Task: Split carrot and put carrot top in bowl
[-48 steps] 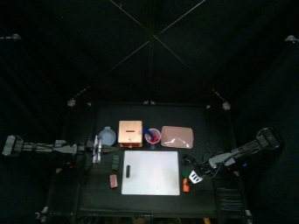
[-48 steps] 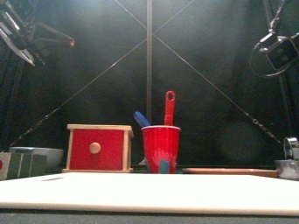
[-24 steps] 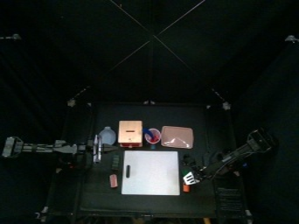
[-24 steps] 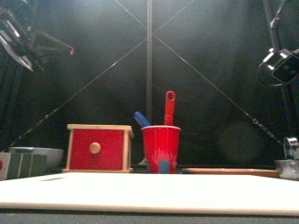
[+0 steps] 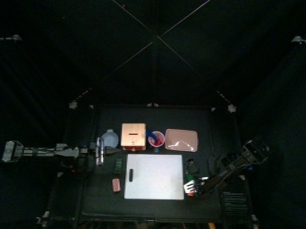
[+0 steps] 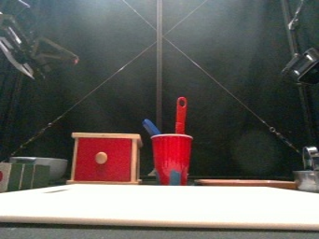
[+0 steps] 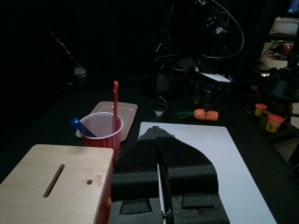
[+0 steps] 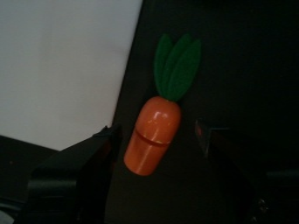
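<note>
Middle of right wrist picture: small orange toy carrot point(image 8: 153, 136) with flat green leaf top point(image 8: 177, 59), lying on black table point(image 8: 233, 79) just beside white cutting board point(image 8: 65, 70). Right gripper point(image 8: 149, 156) above it, jaws wide apart, holding nothing. Left gripper point(image 7: 163, 179) shut tight, empty, left of board near red cup point(image 7: 101, 131) and wooden box point(image 7: 52, 179).

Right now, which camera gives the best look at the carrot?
The right wrist view: the carrot lies whole on the black table beside the white board, orange body and green leaves clear. The left wrist view shows a small orange spot; the front view shows none.
</note>
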